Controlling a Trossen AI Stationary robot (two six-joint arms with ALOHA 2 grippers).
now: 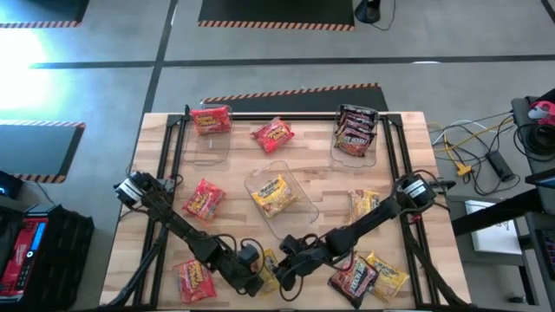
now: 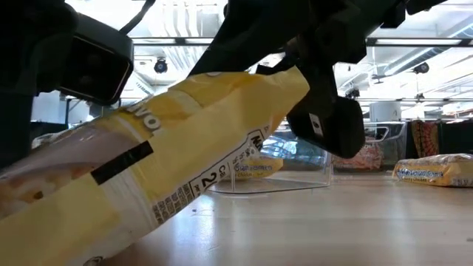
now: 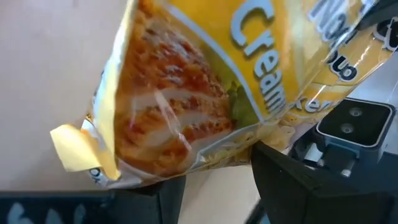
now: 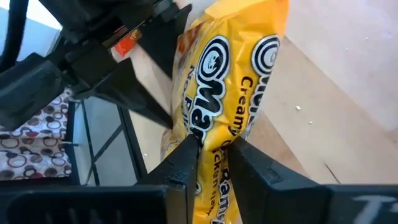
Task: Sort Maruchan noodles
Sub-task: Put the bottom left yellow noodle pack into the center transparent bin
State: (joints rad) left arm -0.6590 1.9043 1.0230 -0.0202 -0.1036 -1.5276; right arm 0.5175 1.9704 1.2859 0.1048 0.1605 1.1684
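Between the two grippers, at the table's near edge: one yellow packet (image 1: 270, 270), lifted and tilted, one end low toward the table (image 1: 395, 165). Right gripper (image 4: 214, 149) is clamped on it, fingers pinching the wrapper from both sides. Left gripper (image 1: 254, 279) is at the same packet's edge; its fingers sit wider, not gripping it. The two grippers are nearly touching.

Just beside the right gripper, on its own arm's side: a dark packet (image 1: 352, 277) and another yellow one (image 1: 387, 276), side by side, flat on the table. Just beside the left gripper, toward the left corner: a red packet (image 1: 195, 279).

Farther from both grippers, mid-table: a clear bin (image 1: 279, 196) holding a yellow packet; a red packet (image 1: 204, 200) to its left, a yellow packet (image 1: 363, 204) to its right.

Well apart from the grippers, along the far edge: a bin with a red packet (image 1: 211, 120), a loose red packet (image 1: 273, 134), a bin with dark packets (image 1: 355, 130).
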